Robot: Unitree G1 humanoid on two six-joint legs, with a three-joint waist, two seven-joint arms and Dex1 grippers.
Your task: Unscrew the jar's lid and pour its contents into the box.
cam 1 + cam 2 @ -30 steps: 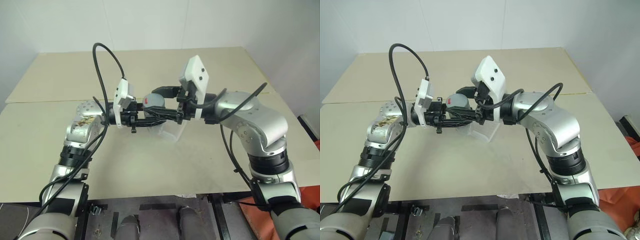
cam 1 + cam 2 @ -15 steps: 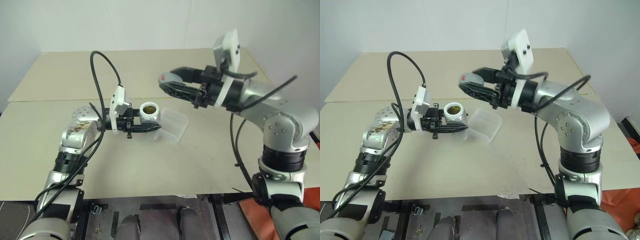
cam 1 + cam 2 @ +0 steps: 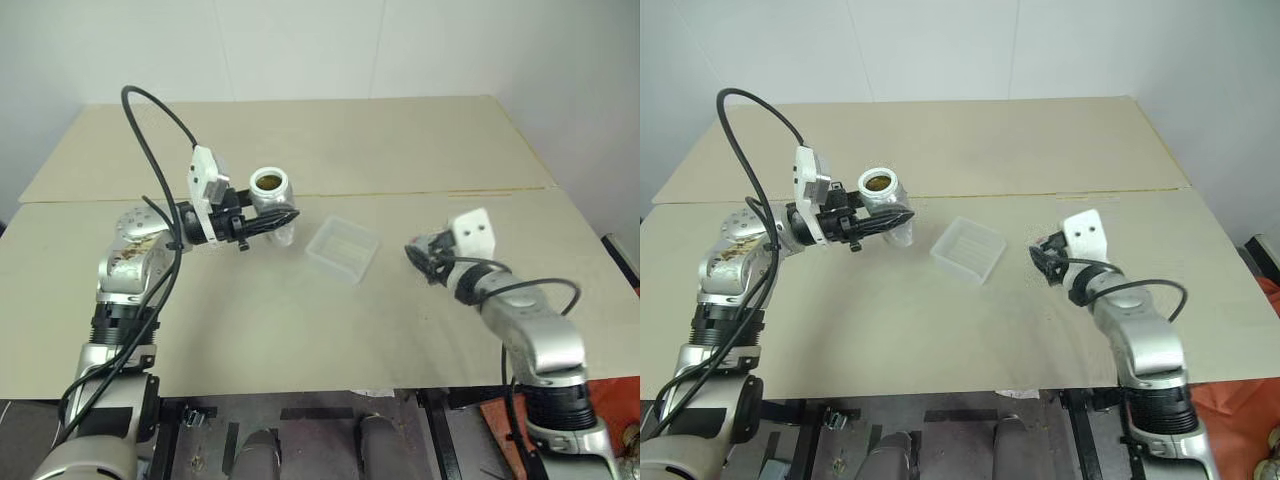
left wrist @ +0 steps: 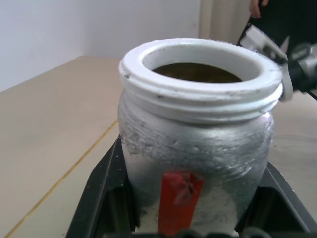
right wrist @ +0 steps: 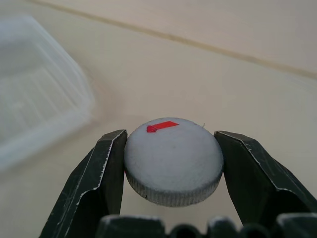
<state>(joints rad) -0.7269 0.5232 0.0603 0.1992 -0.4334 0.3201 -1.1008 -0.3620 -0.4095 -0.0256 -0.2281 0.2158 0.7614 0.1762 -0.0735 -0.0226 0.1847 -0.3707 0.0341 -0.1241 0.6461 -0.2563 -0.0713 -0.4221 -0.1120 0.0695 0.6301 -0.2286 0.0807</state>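
My left gripper (image 3: 284,218) is shut on the jar (image 3: 270,196), a silvery cylinder with a red label (image 4: 180,201), and holds it upright above the table, left of the box (image 3: 342,249). The jar's white threaded mouth (image 4: 200,74) is uncovered, and brown contents (image 4: 195,72) show inside. The clear shallow box lies on the table between the two arms. To its right, low over the table, my right gripper (image 3: 414,252) is shut on the lid (image 5: 172,159), a flat grey cap with a red mark, one finger (image 5: 96,178) pressing on each side.
The beige table (image 3: 300,330) has a seam (image 3: 450,193) running across it behind the box. A black cable (image 3: 150,110) loops above my left arm. Bare tabletop lies in front of the box and between the arms.
My right gripper has lifted the lid off the jar, then swung right and down to the table beside the box. My left gripper has carried the open jar a little to the left.
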